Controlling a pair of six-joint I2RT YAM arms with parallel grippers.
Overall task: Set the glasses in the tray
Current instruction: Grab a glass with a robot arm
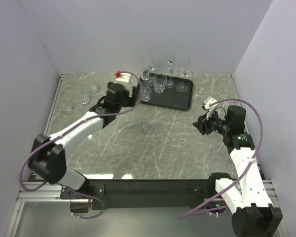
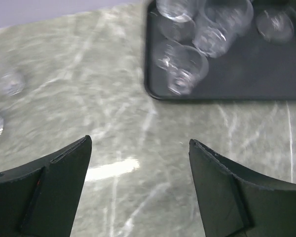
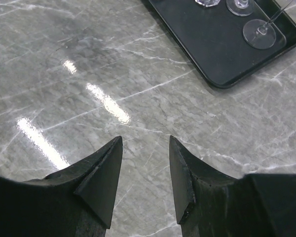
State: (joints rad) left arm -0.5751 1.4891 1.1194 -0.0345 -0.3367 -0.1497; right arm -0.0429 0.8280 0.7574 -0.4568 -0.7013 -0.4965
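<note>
Grey stone with thin white lines makes the table point(image 1: 153, 143) top, and pale walls point(image 1: 138, 29) stand round it on three sides. At the far side lies the black tray point(image 1: 173, 100), and several glasses point(image 1: 160, 83) stand in it: tall thin ones along the back, and a wide cup and a little one nearer the left end. Three small glasses point(image 1: 84, 100) sit on the table well to the left of the tray, and a small red thing point(image 1: 119, 74) is on top of the left gripper. The left gripper point(image 1: 136, 95) is just beside the left end of the tray, close to the little glass there. Its fingers point(image 2: 64, 168) are spread wide, with only bare stone between them. The right gripper point(image 1: 200, 126) hangs near the right side, apart from the tray, with a narrower gap and nothing in it.
</note>
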